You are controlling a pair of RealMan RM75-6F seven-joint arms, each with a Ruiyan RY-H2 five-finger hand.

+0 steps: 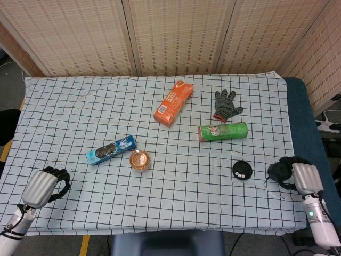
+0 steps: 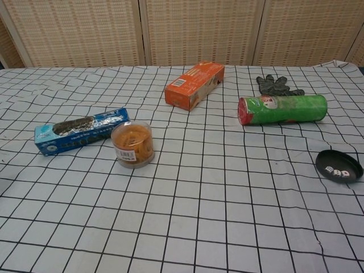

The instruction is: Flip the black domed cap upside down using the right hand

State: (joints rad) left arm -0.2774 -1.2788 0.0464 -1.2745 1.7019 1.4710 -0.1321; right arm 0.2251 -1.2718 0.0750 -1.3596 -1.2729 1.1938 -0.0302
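A shallow black dish lies on the checked cloth at the right, below the green can; in the chest view the dish (image 2: pixel 339 166) shows three small white dice in it. My right hand (image 1: pixel 294 175) is at the table's right edge, well to the right of the dish, fingers curled around the black domed cap. My left hand (image 1: pixel 47 184) rests at the front left corner, fingers curled, holding nothing. Neither hand shows in the chest view.
A green can (image 1: pixel 222 131) lies on its side behind the dish, with a grey glove (image 1: pixel 225 104) beyond it. An orange box (image 1: pixel 173 102), a blue packet (image 1: pixel 111 150) and a small orange-lidded jar (image 1: pixel 140 161) sit toward the middle.
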